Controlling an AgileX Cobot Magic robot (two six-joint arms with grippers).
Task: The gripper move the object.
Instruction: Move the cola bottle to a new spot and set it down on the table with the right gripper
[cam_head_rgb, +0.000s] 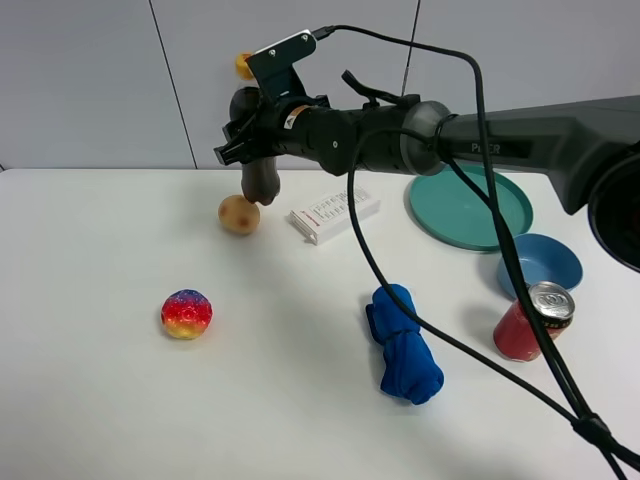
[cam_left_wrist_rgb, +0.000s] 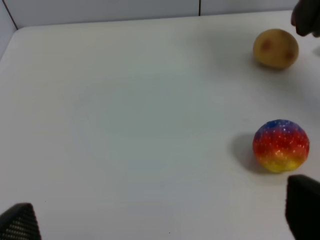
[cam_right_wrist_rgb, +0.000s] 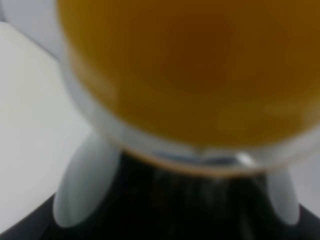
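My right gripper (cam_head_rgb: 248, 135), black with an orange-and-white label, reaches across to the back left of the white table and is shut on the cola bottle (cam_head_rgb: 262, 182). The bottle's yellow cap (cam_head_rgb: 243, 65) sticks out above the jaws and its dark lower part hangs below them, right beside a potato (cam_head_rgb: 239, 214). I cannot tell whether the bottle's base touches the table. In the right wrist view the blurred yellow cap (cam_right_wrist_rgb: 185, 70) fills the frame, with dark cola below it. My left gripper (cam_left_wrist_rgb: 160, 220) is open and empty, well above the table's left side.
A rainbow ball (cam_head_rgb: 186, 313) lies front left and also shows in the left wrist view (cam_left_wrist_rgb: 280, 145), as does the potato (cam_left_wrist_rgb: 275, 48). A white box (cam_head_rgb: 334, 213), teal plate (cam_head_rgb: 470, 208), blue bowl (cam_head_rgb: 540, 265), red can (cam_head_rgb: 533, 322) and blue cloth (cam_head_rgb: 403, 343) lie to the right.
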